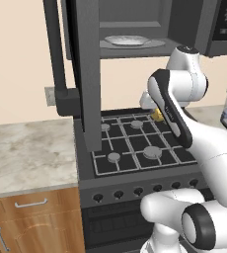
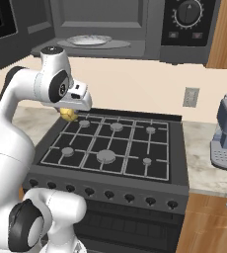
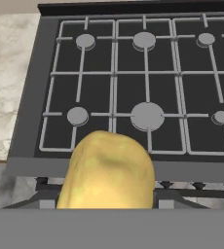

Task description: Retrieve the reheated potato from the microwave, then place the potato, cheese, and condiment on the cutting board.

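In the left base view we see the microwave [image 1: 135,29] hanging open along the top, just a plate [image 1: 128,41] inside, and a bit of the potato [image 1: 158,115] peeking out mid-right by the arm. In the right base view the gripper [image 2: 70,114] at center left is clamped on it above the stove [image 2: 110,143]. In the hand view the potato fills the bottom center. We'd guess retrieval is done; board, cheese and condiment remain.

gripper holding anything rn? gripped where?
Yes: the gripper holds the small yellowish-tan oval potato above the black gas stove. The fingers are on either side of the potato, gripping it by its left and right sides in the hand view.
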